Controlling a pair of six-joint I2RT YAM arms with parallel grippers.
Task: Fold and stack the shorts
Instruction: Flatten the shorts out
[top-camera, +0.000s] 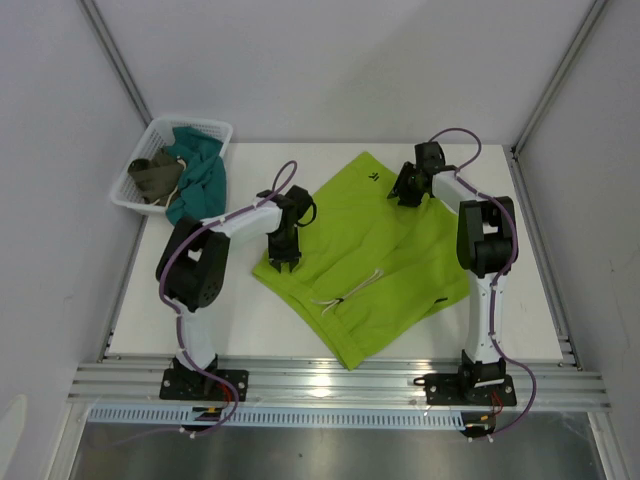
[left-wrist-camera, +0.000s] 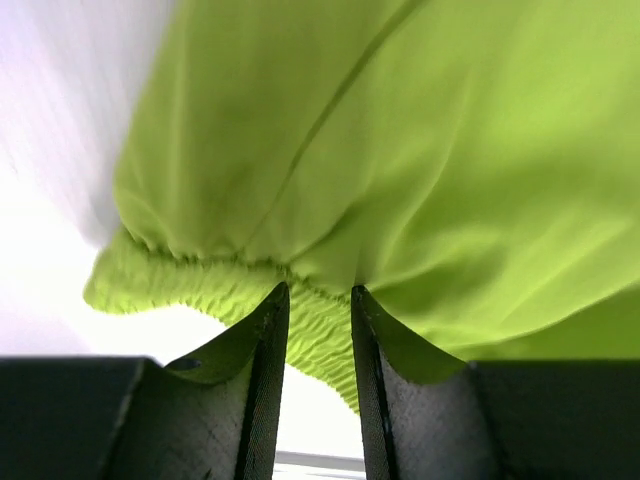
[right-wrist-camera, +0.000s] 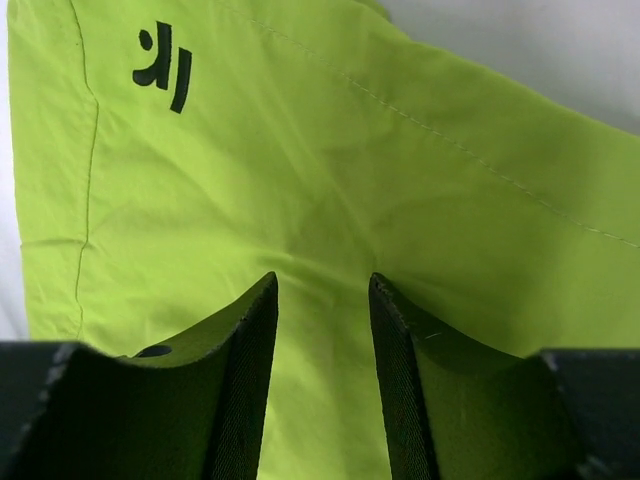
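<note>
The lime-green shorts (top-camera: 375, 250) lie spread flat on the white table, with the white drawstring (top-camera: 352, 293) toward the front and the black logo (top-camera: 375, 177) at the far corner. My left gripper (top-camera: 283, 263) is at the shorts' left corner. In the left wrist view its fingers (left-wrist-camera: 268, 330) stand a little apart, with the gathered elastic waistband (left-wrist-camera: 320, 330) at the tips. My right gripper (top-camera: 405, 194) is over the far right part of the shorts. It is open, with its fingertips (right-wrist-camera: 262, 300) on flat fabric below the logo (right-wrist-camera: 163, 65).
A white basket (top-camera: 150, 135) stands at the table's far left corner with a teal garment (top-camera: 200, 170) and an olive-brown garment (top-camera: 155, 175) in it; the teal one hangs over its rim. Grey walls stand close on both sides, and a metal rail (top-camera: 330, 385) runs along the front.
</note>
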